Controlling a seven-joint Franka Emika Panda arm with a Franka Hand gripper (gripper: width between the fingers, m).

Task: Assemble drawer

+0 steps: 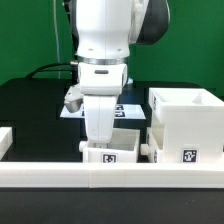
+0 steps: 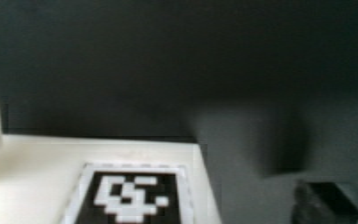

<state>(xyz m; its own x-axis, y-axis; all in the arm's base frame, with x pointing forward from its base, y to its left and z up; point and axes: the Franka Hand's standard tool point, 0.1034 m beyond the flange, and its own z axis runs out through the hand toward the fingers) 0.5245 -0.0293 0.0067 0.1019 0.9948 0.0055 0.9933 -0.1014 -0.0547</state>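
A small white open-top tray (image 1: 110,154) with a square tag on its front stands near the front rail in the exterior view. My gripper (image 1: 99,138) hangs straight down over the tray's far edge. The tall white housing (image 1: 186,124) stands just to the exterior view's right of the tray, open at the top, with a tag low on its front. The blurred wrist view shows a white tagged surface (image 2: 137,190) and one dark fingertip (image 2: 336,200) standing apart from its edge. The jaws stand wide and hold nothing. A second tray is not in view.
A long low white border rail (image 1: 60,176) runs along the front, with another piece (image 1: 5,140) at the exterior view's left. The marker board (image 1: 128,110) lies behind the arm on the black table (image 1: 35,115). A green wall stands behind.
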